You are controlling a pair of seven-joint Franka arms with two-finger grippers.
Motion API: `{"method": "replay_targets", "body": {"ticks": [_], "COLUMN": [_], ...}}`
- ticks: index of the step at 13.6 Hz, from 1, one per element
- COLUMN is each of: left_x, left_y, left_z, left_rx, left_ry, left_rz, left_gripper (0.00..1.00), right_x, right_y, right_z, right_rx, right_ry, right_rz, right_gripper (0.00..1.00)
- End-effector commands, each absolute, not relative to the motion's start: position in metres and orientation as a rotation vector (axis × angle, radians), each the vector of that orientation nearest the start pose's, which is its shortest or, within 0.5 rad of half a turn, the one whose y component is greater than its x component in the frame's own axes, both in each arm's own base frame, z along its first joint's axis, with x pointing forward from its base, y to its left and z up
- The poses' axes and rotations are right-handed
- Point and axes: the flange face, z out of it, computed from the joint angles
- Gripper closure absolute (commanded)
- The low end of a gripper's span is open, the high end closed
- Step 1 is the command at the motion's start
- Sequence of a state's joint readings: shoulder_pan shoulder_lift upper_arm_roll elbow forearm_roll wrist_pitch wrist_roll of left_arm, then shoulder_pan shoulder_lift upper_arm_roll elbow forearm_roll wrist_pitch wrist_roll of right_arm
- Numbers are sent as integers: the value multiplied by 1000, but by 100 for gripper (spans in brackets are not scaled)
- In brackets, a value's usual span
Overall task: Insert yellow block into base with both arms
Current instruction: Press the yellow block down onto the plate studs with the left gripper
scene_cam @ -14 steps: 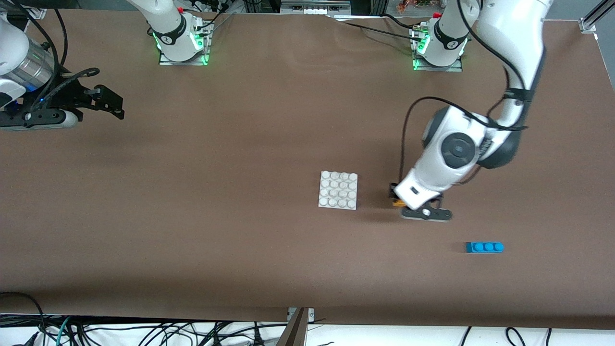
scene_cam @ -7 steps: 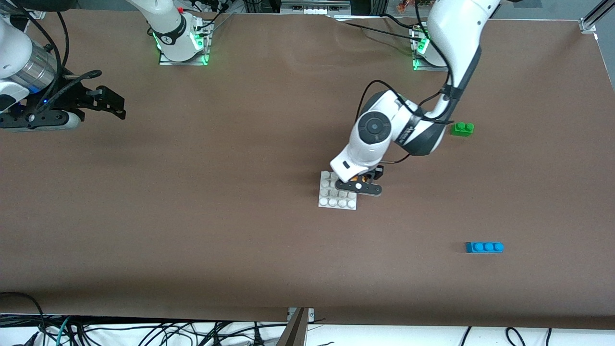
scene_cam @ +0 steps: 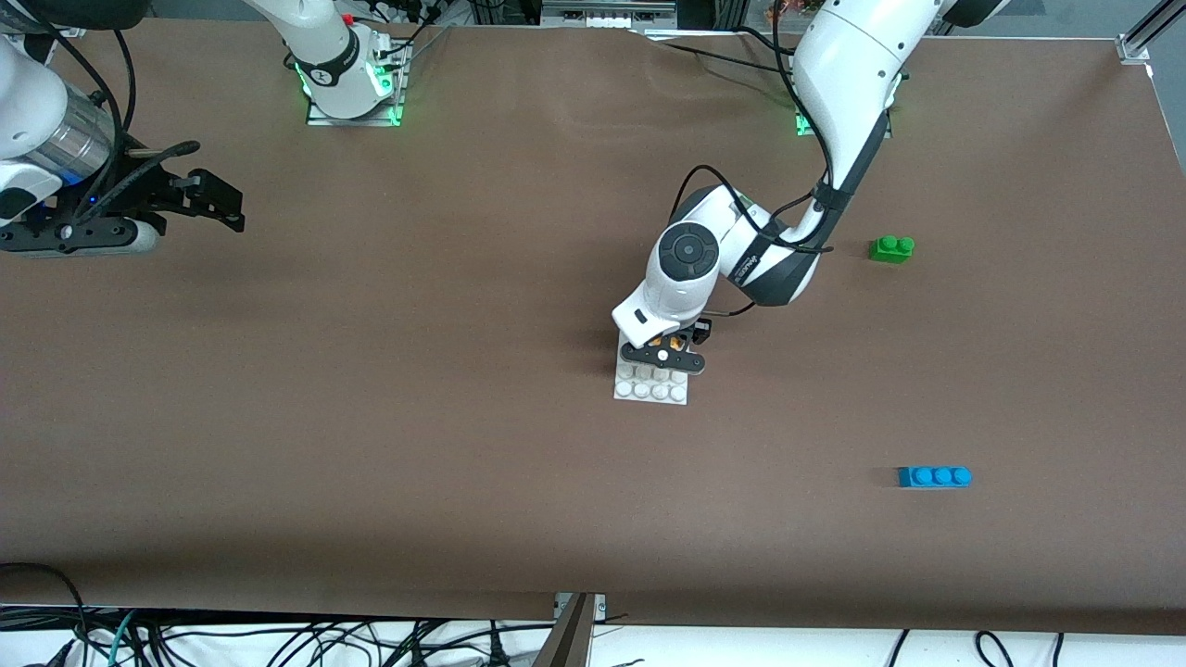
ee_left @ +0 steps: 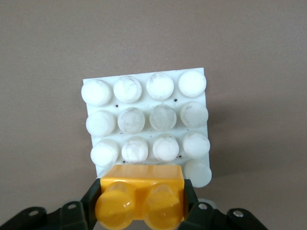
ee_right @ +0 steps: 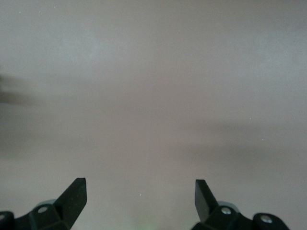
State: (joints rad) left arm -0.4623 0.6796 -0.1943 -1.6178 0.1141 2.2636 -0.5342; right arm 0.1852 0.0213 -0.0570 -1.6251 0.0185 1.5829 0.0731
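Green brick (scene_cam: 891, 248), blue brick (scene_cam: 934, 476) well apart from base (scene_cam: 651, 390).

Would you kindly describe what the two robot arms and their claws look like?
Both arms are glossy white with rounded, jointed housings and dark bands at the joints; the left arm has a round black cap on its wrist joint. Black cables trail along each. The bases glow green. The right arm has a silvery metal section near its wrist. The left claw and right claw are black, with two flat fingers.
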Motion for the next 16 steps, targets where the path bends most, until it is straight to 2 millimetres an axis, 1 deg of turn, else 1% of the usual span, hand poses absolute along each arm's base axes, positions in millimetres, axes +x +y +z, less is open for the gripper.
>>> {"method": "replay_targets", "body": {"ticks": [1,2,4,6,8,12,16], "left_x": [564,565,563,564,568,567,564], "left_y": [-414,-414,-416,-415,-410,-411,-414], "left_z": [231,230,216,208,208,207,196], "left_rx": [-3149,-3157,-3159,-3151,-3110,-3108,-3106], "left_ry": [242,242,248,274,319,325,313], "left_rz": [-17,-38,-33,-66,-107,-108,-90], "left_gripper": [73,73,73,73,73,73,73], "right_x": [552,552,552,552,552,552,552], "right_y": [71,71,71,71,72,72,72], "right_z": [590,590,590,590,590,590,589], "right_rx": [-3140,-3140,-3140,-3140,-3140,-3140,-3140], "right_ry": [-77,-77,-77,-77,-79,-79,-79], "right_rz": [102,102,102,99,99,102,104], "right_gripper": [0,0,0,0,0,0,0]}}
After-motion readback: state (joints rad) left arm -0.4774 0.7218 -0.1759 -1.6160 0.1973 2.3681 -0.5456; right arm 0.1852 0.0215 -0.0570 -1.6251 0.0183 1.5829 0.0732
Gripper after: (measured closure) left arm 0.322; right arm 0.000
